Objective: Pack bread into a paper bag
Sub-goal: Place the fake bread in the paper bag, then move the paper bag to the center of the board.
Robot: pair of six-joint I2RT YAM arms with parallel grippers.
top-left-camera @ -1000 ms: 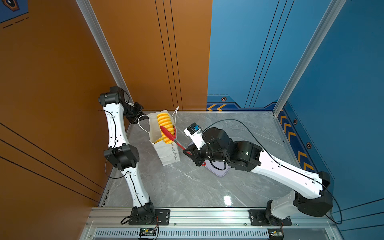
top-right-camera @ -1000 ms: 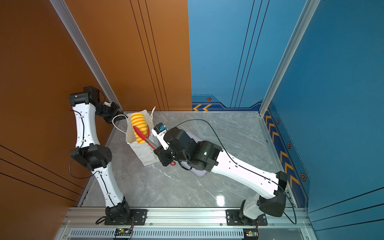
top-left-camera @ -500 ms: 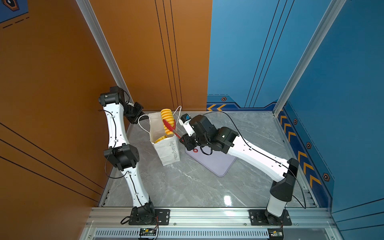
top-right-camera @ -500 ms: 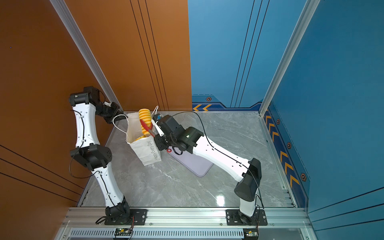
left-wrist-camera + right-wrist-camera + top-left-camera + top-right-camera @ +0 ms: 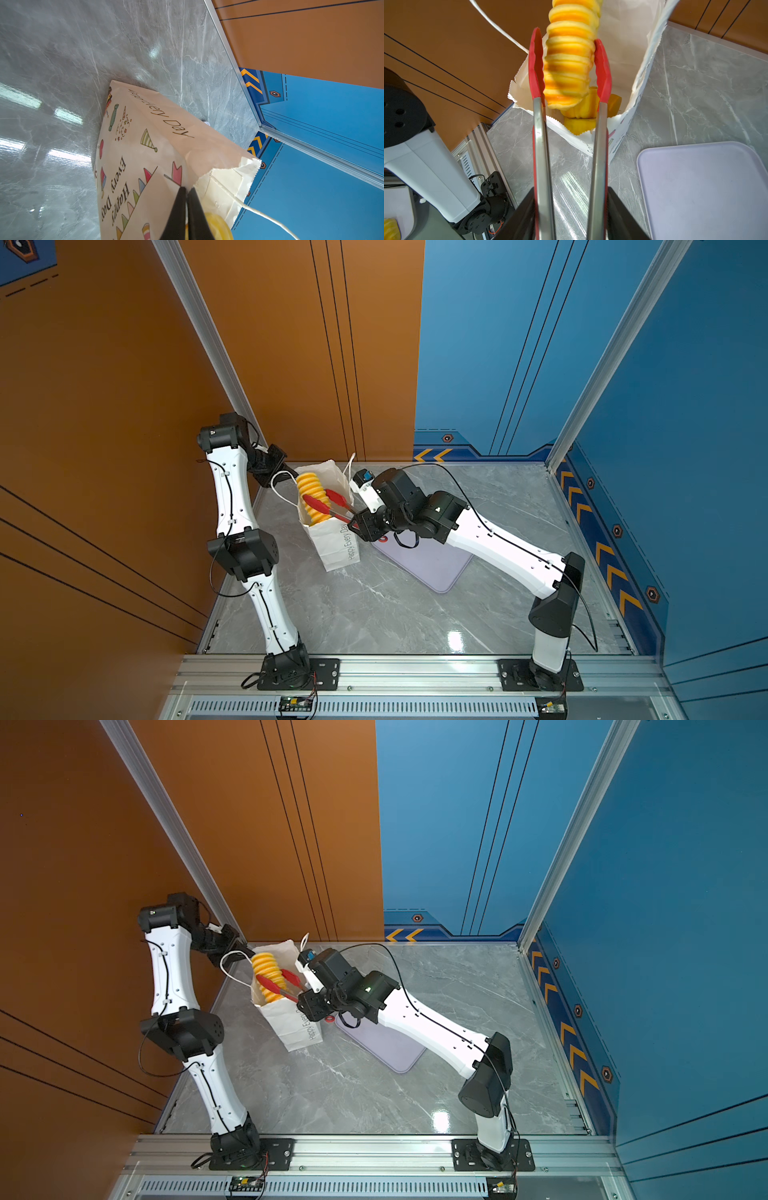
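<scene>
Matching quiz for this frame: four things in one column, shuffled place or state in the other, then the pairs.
Things
1. loaf
2. tray
3. tongs
4. left gripper

Place or state
A. shut on the paper bag rim
B. held in the right gripper
C. flat on the table, beside the bag
D. sticking out of the bag's mouth, between the red tips

Pairs: 1-D, 2-C, 3-B, 4-A

Bright, even light from overhead; reflected lamps glare white on the glossy marble tabletop (image 5: 455, 641) at its near edge, shadows fall soft, and in the right wrist view the ridged loaf (image 5: 569, 68) looks blurred
</scene>
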